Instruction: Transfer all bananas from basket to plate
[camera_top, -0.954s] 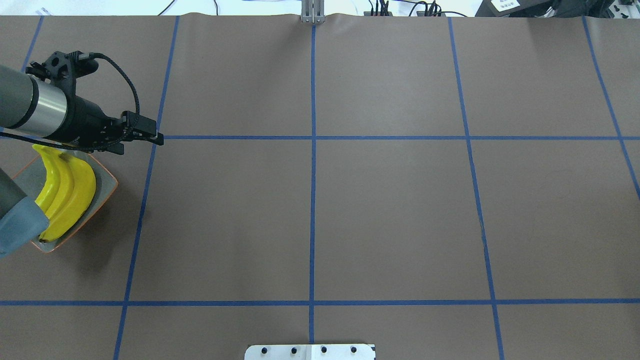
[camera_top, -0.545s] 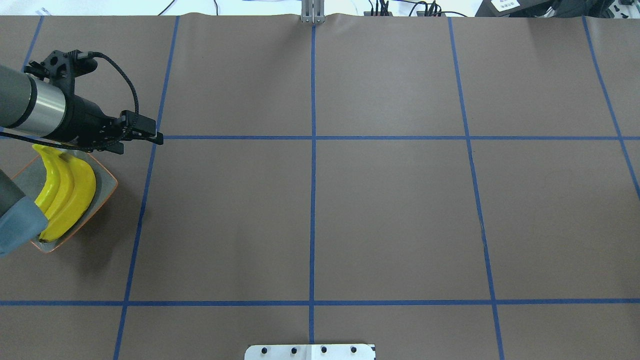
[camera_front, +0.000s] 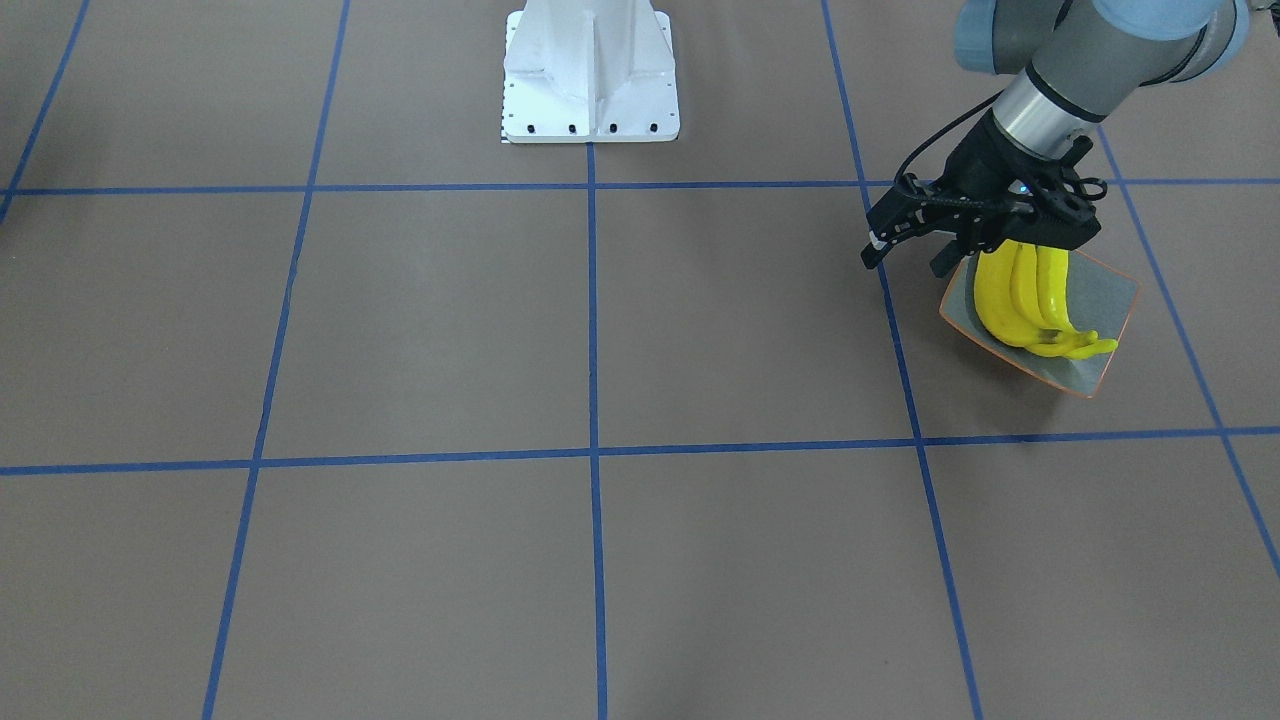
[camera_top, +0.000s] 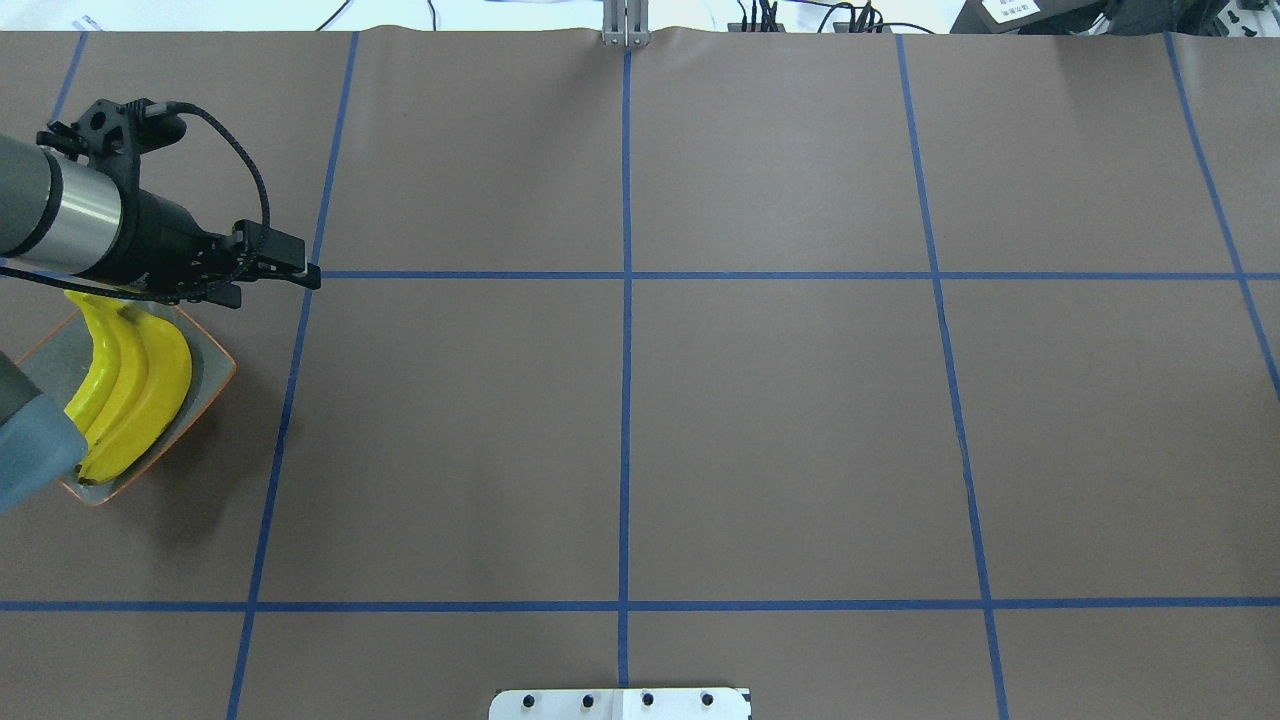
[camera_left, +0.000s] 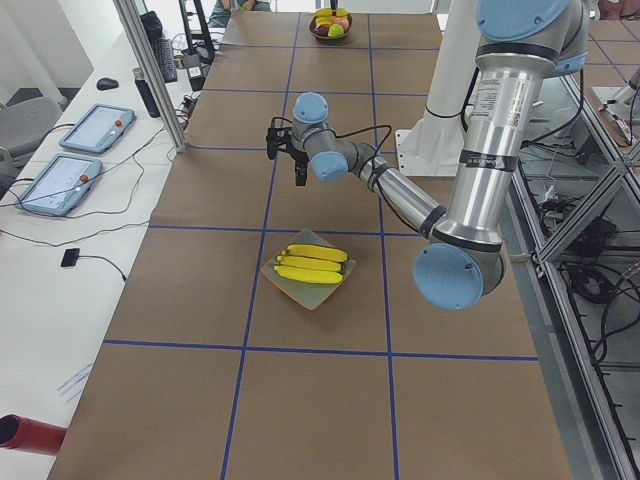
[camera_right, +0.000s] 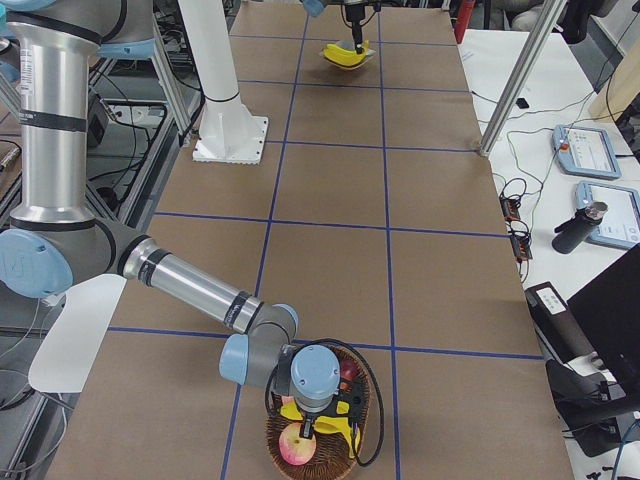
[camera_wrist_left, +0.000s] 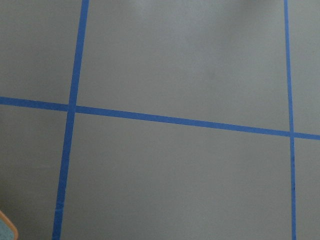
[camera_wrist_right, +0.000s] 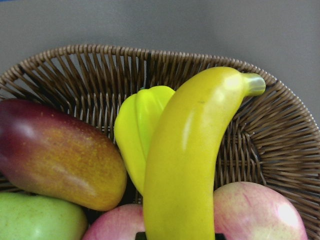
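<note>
Yellow banana (camera_wrist_right: 190, 160) between right fingers (camera_wrist_right: 219, 237)

The brown tabletop (camera_front: 700, 330) is crossed by blue tape lines (camera_front: 592, 350), and a white robot base (camera_front: 590, 75) stands at the top middle. The left arm (camera_front: 1070, 70) reaches down from the upper right corner. Its black tool (camera_front: 904, 262) has its fingers spread with nothing between them and hangs over the upper left edge of a grey-green plate (camera_front: 1110, 295) with an orange rim. Three yellow bananas (camera_front: 1015, 300) lie side by side on the plate, stems pointing toward its lower corner. The tool hides their upper ends.
</note>
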